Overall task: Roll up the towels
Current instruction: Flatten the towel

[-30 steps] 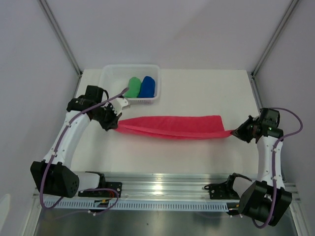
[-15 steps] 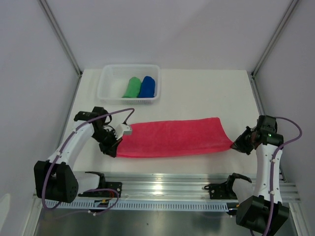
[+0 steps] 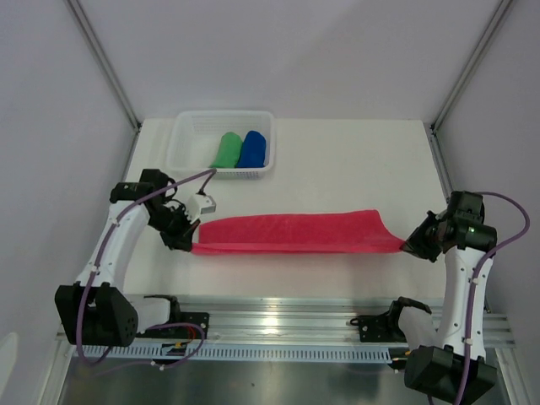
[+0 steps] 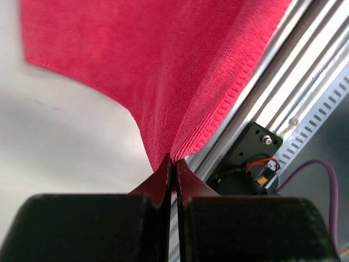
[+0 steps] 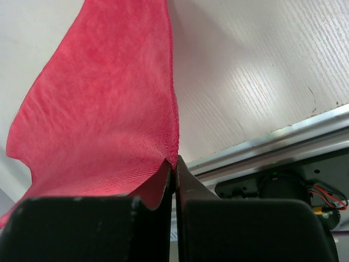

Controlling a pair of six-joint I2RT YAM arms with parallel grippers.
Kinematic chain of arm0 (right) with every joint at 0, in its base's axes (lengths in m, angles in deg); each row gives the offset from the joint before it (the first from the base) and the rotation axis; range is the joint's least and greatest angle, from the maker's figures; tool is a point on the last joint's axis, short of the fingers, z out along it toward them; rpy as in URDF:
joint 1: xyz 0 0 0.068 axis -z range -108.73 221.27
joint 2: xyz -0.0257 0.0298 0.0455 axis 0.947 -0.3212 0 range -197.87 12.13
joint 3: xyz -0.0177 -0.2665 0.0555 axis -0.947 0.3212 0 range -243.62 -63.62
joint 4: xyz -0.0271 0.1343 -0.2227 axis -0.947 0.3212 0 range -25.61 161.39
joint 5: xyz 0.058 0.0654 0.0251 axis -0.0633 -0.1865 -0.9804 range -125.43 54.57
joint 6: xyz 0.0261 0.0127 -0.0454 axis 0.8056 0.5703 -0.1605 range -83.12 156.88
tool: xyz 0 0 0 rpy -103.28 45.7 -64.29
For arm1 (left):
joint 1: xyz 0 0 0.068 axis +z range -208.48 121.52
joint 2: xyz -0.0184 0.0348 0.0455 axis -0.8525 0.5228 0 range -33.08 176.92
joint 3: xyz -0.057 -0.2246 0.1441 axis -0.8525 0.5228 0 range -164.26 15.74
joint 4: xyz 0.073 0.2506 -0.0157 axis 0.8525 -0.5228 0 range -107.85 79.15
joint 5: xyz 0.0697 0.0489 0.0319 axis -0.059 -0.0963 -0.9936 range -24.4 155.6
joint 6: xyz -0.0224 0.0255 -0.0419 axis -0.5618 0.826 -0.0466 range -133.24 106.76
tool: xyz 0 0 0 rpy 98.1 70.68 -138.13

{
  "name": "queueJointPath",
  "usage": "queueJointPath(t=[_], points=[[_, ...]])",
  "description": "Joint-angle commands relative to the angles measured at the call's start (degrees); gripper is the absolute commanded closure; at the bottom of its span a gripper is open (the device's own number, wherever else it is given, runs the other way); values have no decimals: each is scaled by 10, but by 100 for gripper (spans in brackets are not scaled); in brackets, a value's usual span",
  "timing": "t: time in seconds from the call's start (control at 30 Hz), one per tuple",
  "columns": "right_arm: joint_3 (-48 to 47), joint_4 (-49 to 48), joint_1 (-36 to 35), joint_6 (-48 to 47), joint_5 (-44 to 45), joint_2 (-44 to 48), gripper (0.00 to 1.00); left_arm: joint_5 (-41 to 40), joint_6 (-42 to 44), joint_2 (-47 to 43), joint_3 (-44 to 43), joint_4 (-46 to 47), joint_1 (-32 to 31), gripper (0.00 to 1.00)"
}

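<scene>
Your pink-red towel (image 3: 295,234), stretched taut over the near table (image 3: 337,160), left gripper (image 3: 191,245) clenched on its left corner, right gripper (image 3: 407,245) clenched on the right (corner tips hidden between fingers), green towel (image 3: 226,150), blue towel (image 3: 252,148) in far-left basket (image 3: 187,135).

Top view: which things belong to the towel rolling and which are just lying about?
Job:
- pink-red towel, stretched between the left gripper and the right gripper, both shut on its ends
- green towel and blue towel, side by side in the white mesh basket

Lying about:
- the white mesh basket itself
- metal rail at the table's near edge
</scene>
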Motion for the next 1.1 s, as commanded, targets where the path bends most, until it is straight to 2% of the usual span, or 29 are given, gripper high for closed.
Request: queueJointPath(t=[0.0,0.07,0.17,0.2,0.27,0.3,0.4,0.53,0.67,0.83,0.97,1.07], points=[[-41,40,-1,-20,21,14,100,8,15,-15,-25,-63,37,99],[-61,19,0,-15,19,2,100,12,2,-14,-46,-51,44,99],[-117,-30,0,-4,-10,-61,100,6,-78,-2,-111,15,45,99],[-182,-39,0,-1,-12,-81,100,0,-122,-1,-179,36,47,99],[-247,-88,-1,9,-15,-136,100,-4,-151,5,-225,95,47,99],[-306,-104,-1,14,-22,-156,100,1,-171,23,-295,106,46,99],[-400,-151,-6,33,-41,-233,100,23,-198,90,-420,103,46,99],[-428,-232,-28,62,-27,-273,100,37,-206,142,-485,111,46,99],[-459,-236,-31,59,-27,-306,100,27,-197,154,-485,145,45,99],[-430,-239,-32,52,-20,-294,100,24,-175,147,-448,159,45,99],[-337,-259,-32,57,-22,-247,100,33,-146,109,-380,172,46,99],[-224,-283,-33,60,-30,-197,100,37,-116,83,-266,194,45,99]])
